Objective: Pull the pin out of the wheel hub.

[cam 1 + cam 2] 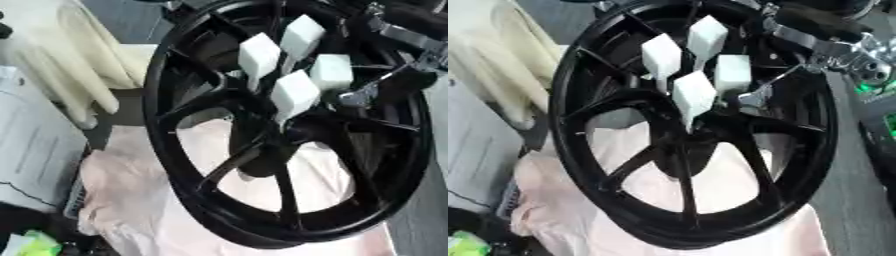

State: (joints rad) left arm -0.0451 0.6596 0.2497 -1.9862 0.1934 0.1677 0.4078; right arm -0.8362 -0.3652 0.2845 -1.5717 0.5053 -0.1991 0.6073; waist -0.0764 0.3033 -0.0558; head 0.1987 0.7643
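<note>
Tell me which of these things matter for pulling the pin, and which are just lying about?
Job:
- black spoked wheel
- white block-headed pins in its hub
- right robot hand

Lying about:
- pale pink cloth
- cream gloves

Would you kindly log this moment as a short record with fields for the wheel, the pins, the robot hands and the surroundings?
wheel: black spoked wheel hub, filling most of the view, lying tilted over a pale pink cloth
pins: four white block-headed pins clustered at the hub centre, all seated
right robot hand: reaching in from the upper right, its tip beside the pin cluster; finger state unclear
left robot hand: not in view
surroundings: cream fabric at upper left
task state: no pin pulled yet
</note>
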